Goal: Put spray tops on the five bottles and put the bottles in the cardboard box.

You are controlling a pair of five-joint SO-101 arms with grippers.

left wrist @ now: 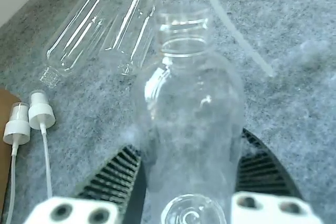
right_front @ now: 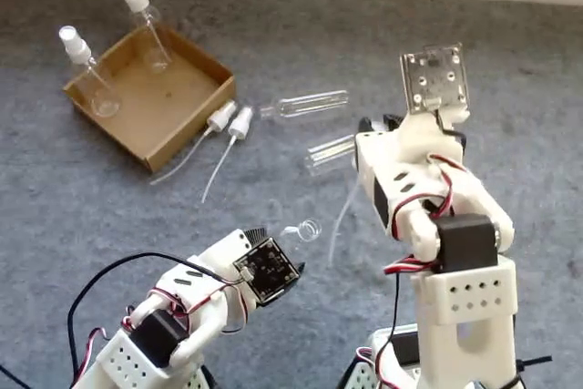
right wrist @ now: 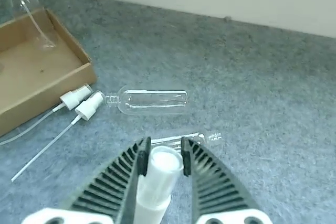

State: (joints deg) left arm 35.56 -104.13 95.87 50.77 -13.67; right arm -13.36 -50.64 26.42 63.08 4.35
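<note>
My left gripper (left wrist: 188, 153) is shut on a clear open-necked bottle (left wrist: 186, 124), seen near the front of the table (right_front: 301, 229). Over the table's middle, my right gripper (right wrist: 163, 149) is shut on a white spray top (right wrist: 160, 171), whose thin tube (right_front: 342, 216) hangs down. Two more clear bottles (right_front: 305, 104) (right_front: 330, 152) lie uncapped on the carpet, the nearer one just beyond my right gripper (right_front: 369, 145). Two loose spray tops (right_front: 222, 117) (right_front: 241, 122) lie beside the cardboard box (right_front: 196, 120). In the box stand two bottles (right_front: 91, 75) (right_front: 146, 20) with spray tops on.
Grey carpet covers the table. The box sits at the far left, and the loose tops' long tubes (right_front: 214, 170) trail toward the front. A black cable (right_front: 100, 280) loops by the left arm's base.
</note>
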